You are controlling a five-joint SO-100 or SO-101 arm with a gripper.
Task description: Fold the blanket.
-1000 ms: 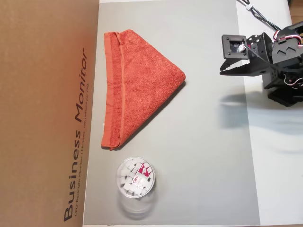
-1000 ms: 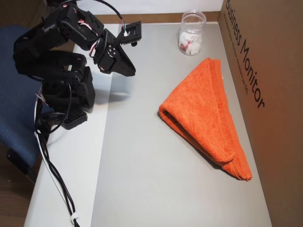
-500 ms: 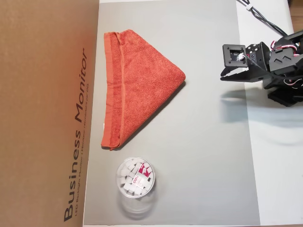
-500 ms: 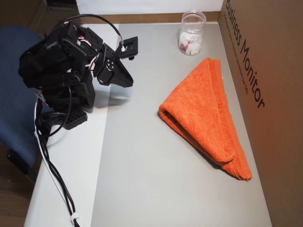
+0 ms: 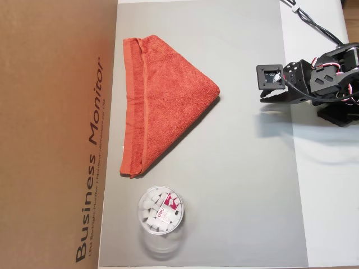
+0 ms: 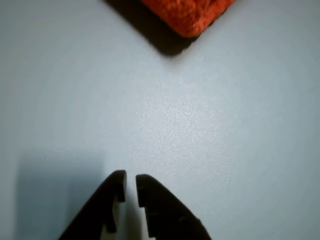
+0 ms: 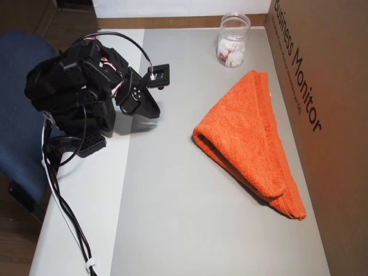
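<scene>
Blanket (image 5: 160, 98), folded into a triangle, flat on grey mat (image 5: 235, 185) beside cardboard box (image 5: 56, 134); only its corner tip (image 6: 192, 15) enters the wrist view. Gripper (image 6: 130, 187), well apart from it, jaws nearly closed on nothing. Clear cup (image 5: 161, 212) nearby holds small white pieces, contents hard to identify.

Orange-red terry blanket (image 5: 162, 98), folded into a triangle, flat on grey mat.
</scene>
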